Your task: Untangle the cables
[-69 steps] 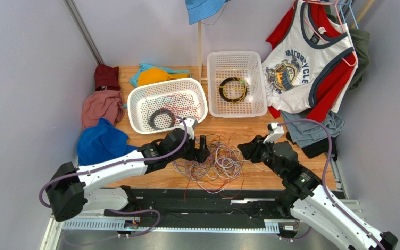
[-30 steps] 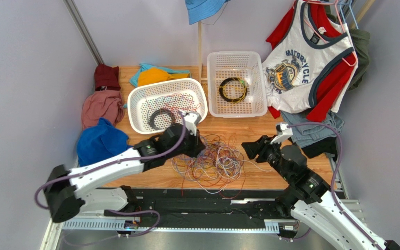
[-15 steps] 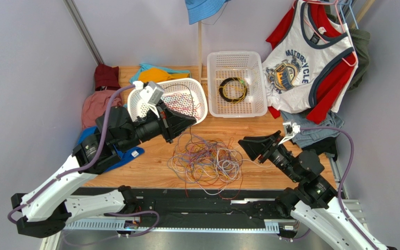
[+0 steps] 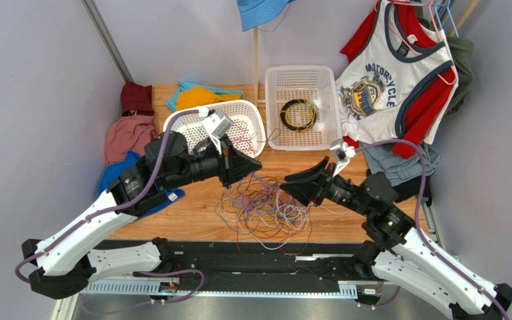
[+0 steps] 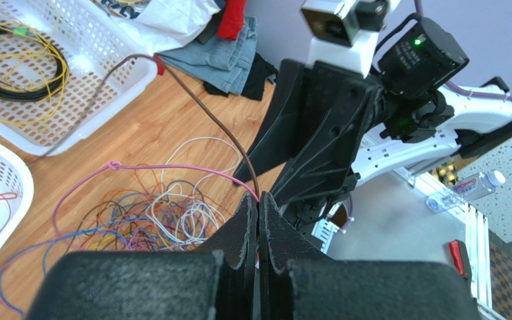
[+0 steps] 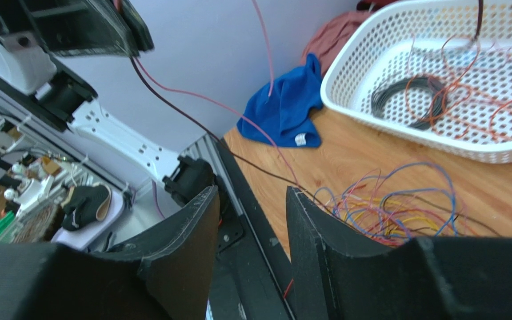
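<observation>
The cables (image 4: 265, 210) lie in a loose, many-coloured tangle on the wooden table between the two arms. My left gripper (image 4: 259, 164) hangs above the tangle's far edge, shut on a brown cable (image 5: 202, 110) and a pink cable (image 5: 145, 168). Both strands leave its closed tips (image 5: 259, 199); the pink one drops to the pile (image 5: 145, 217), and the brown one runs toward the right basket. My right gripper (image 4: 285, 184) faces the left one from the right, open, with nothing between its fingers (image 6: 192, 227). The tangle (image 6: 392, 207) shows beside it.
A white basket (image 4: 257, 127) behind the tangle holds a black coil and red strands. A second white basket (image 4: 303, 70) holds a black-and-yellow coil (image 4: 297, 115). Cloths lie at the left (image 4: 128, 137); a shirt (image 4: 399, 80) and jeans (image 4: 399, 163) are at the right.
My left gripper rose off the tangle, swung back left, then came right again with the strands pinched. The right gripper moved left toward it.
</observation>
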You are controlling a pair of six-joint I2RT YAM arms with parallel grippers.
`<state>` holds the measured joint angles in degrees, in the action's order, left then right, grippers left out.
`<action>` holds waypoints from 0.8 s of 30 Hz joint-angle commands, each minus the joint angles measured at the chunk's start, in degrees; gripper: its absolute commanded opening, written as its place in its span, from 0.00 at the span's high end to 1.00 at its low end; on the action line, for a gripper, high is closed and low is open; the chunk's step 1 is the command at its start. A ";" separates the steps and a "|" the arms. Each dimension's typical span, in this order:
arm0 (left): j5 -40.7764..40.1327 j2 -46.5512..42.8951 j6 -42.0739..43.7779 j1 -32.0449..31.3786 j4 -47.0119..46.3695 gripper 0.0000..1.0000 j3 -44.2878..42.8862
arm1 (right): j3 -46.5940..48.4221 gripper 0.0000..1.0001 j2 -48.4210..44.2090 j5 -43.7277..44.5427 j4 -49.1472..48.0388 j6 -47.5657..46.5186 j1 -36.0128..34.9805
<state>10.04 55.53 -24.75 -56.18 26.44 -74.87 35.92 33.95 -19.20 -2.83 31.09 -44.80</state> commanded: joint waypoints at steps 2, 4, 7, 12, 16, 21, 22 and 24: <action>1.65 0.63 0.23 -0.15 -0.86 1.00 -3.35 | 0.90 0.55 4.88 1.18 -2.88 -4.80 -5.46; 1.82 0.90 0.23 -0.15 -0.51 1.00 -3.44 | 1.17 0.55 7.08 3.98 -2.80 -5.95 -7.05; 2.08 0.90 0.23 -0.15 -0.42 1.00 -3.53 | 1.69 0.55 10.25 5.75 -3.14 -7.97 -8.64; 2.61 0.55 -0.12 -0.15 -0.42 1.00 -3.26 | 1.26 0.54 14.64 8.04 -6.13 -8.24 -8.64; 3.23 0.46 -0.30 -0.15 -0.42 1.00 -2.91 | 0.55 0.54 17.10 12.07 -9.29 -8.33 -8.56; 3.84 0.28 -0.39 -0.15 -0.33 1.00 -2.74 | 0.55 0.55 20.88 14.72 -13.77 -8.24 -8.64; 3.84 0.20 -0.38 -0.15 -0.42 1.00 -2.74 | 0.81 0.56 21.59 14.63 -14.82 -8.24 -8.64; 3.76 -0.07 -0.38 -0.07 -0.24 1.00 -2.47 | 1.25 0.69 23.52 14.89 -15.45 -8.15 -8.64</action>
<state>12.67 56.49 -25.02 -56.18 27.24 -75.83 35.92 55.09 -6.94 -11.88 23.83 -53.19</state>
